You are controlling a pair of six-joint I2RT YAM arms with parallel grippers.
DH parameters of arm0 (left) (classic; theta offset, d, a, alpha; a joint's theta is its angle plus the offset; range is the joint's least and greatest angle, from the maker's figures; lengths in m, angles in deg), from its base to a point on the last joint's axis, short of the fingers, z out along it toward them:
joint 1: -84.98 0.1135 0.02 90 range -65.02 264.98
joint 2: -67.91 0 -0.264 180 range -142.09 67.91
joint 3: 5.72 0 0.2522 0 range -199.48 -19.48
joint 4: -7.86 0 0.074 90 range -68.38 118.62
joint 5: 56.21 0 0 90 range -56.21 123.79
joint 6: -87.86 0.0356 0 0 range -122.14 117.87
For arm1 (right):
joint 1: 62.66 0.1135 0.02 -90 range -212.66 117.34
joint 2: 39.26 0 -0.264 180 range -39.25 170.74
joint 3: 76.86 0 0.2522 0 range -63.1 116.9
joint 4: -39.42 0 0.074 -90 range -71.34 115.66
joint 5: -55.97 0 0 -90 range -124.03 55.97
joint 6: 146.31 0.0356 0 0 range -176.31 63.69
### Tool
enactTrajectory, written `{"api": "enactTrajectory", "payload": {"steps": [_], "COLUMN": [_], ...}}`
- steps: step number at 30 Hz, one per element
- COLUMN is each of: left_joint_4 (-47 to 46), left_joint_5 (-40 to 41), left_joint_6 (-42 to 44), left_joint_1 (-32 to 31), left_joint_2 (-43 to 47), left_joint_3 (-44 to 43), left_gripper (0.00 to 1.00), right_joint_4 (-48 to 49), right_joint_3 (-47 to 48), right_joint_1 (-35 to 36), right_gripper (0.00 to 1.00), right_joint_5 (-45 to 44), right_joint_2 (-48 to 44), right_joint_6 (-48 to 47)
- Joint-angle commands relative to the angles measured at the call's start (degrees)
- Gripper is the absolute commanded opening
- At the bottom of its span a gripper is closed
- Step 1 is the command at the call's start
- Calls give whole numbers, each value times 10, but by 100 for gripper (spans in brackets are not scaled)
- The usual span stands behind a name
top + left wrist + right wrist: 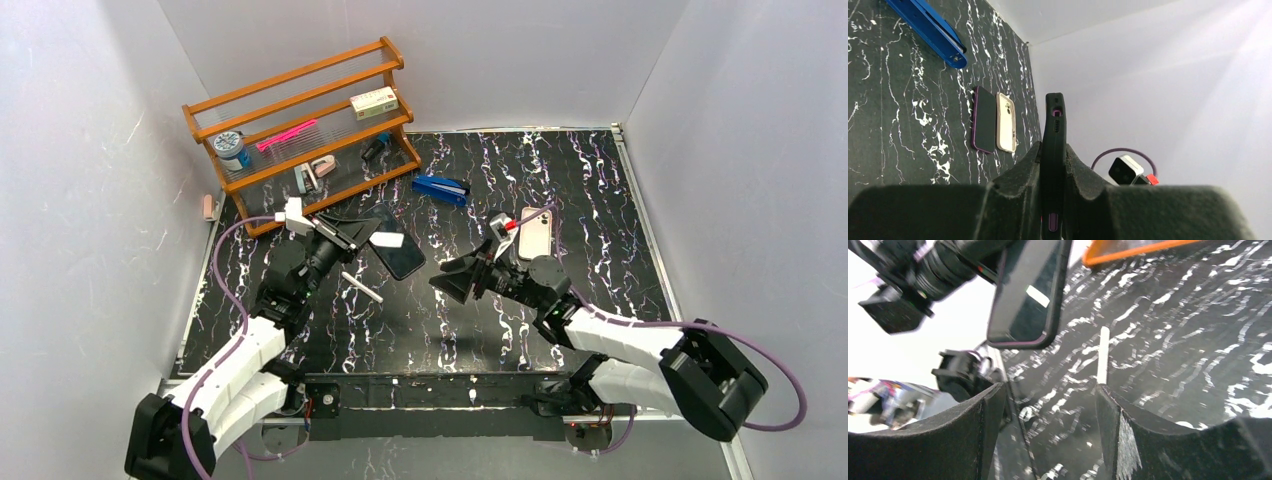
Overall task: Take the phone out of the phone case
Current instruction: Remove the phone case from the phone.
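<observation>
The left fingers are clamped on a black rubbery phone case with the dark-screened phone seated inside, held above the bench toward its left edge. The right fingers stand spread, grasping nothing. At the far-left corner, an orange wooden rack holds a white box and a blue-lidded jar.

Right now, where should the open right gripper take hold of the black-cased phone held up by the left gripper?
Probably its free end, from the right: the left gripper pinches the black-cased phone near one end, and the other juts toward the open right gripper.
</observation>
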Motion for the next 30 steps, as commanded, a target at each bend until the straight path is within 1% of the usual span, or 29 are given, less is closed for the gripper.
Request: {"api": "enactTrajectory", "payload": {"steps": [1,4,8,11,16,21,24,27,30], "left_joint_4": [-46,-60,-80,-94,-114,-130,-136,-138,-137], "left_joint_5": [104,142,196,230,276,290,290,292,296], "left_joint_6": [-39,-57,-73,-80,-91,-98,-100,-104,-109], "left_joint_1": [-23,-41,-75,-95,-125,-137,-141,-146,-147], "left_joint_2": [39,49,60,65,72,66,59,56,57], "left_joint_3": [14,30,51,59,72,76,76,77,79], "left_gripper": [0,0,0,0,0,0,0,0,0], "right_joint_4": [191,228,263,275,286,299,307,310,312], "right_joint_3": [9,24,46,62,74,74,76,79,85], "right_joint_1": [33,56,78,92,99,100,100,101,100], "right_gripper": [73,72,65,64,59,56,53,46,38], "right_joint_5": [-47,-56,-63,-66,-78,-92,-95,-92,-77], "right_joint_2": [36,71,116,136,157,167,171,173,178], "right_joint_6": [132,151,174,169,176,180,174,167,145]}}
